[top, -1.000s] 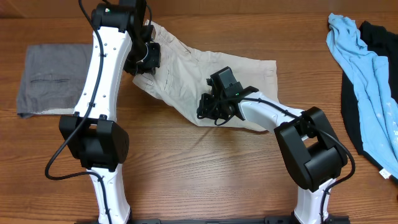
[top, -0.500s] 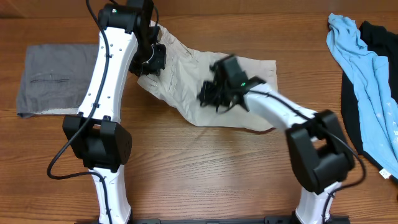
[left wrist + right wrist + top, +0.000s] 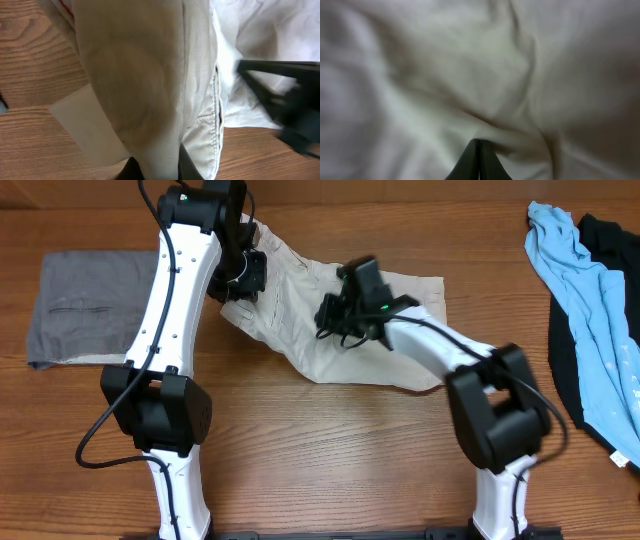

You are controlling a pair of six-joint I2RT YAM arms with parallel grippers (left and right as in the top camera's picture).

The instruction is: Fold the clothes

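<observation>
Over the last second the right gripper (image 3: 336, 320) has swung up from the near edge of the shorts (image 3: 300, 330) to the middle of them, while the left gripper (image 3: 240, 277) has stayed almost still at their far left corner.

The left gripper is clamped on the cloth. In the left wrist view its two dark fingers (image 3: 134, 170) pinch a thick fold of beige twill with a stitched seam running beside it. The fabric hangs lifted off the wooden table (image 3: 330, 460) there, and a pale patch shows under it. The right gripper is fully closed, its fingers (image 3: 479, 157) pressed together into one dark wedge whose tip lies against wrinkled, blurred cloth. Whether a fold is caught between them cannot be told.

The shorts lie crumpled across the table's far middle, between the two arms, with their right end flat. Both arms reach over them and hide part of the left and centre. A folded grey garment (image 3: 85, 300) lies flat near the left edge, just beside the left arm. Well apart at the right edge, a light blue garment (image 3: 580, 300) lies over a black one (image 3: 612, 240).
</observation>
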